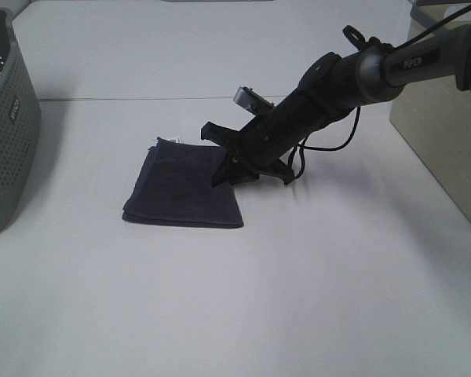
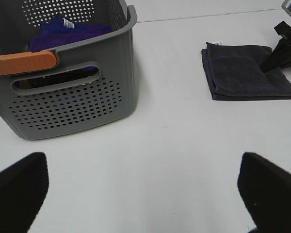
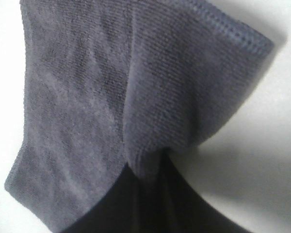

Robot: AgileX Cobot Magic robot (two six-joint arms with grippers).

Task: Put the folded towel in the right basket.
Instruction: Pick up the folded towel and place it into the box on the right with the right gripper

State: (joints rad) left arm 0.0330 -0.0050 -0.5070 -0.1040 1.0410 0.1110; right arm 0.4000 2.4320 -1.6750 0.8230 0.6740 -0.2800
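The folded dark grey towel (image 1: pixel 180 188) lies flat on the white table, left of centre. It also shows in the left wrist view (image 2: pixel 242 73). My right gripper (image 1: pixel 224 174) reaches down across to the towel's right edge and is shut on it. The right wrist view shows the cloth (image 3: pixel 87 97) pinched and puckered up between the dark fingertips (image 3: pixel 111 204). The right basket (image 1: pixel 447 133), pale beige, stands at the right edge of the table. My left gripper (image 2: pixel 145 194) is open and empty, well above bare table near the grey basket. It is out of the high view.
A grey perforated basket (image 1: pixel 4 118) stands at the far left. In the left wrist view (image 2: pixel 72 97) it has an orange handle (image 2: pixel 22 62) and holds a purple-blue cloth (image 2: pixel 68 31). A cable (image 1: pixel 330 145) loops below the right arm.
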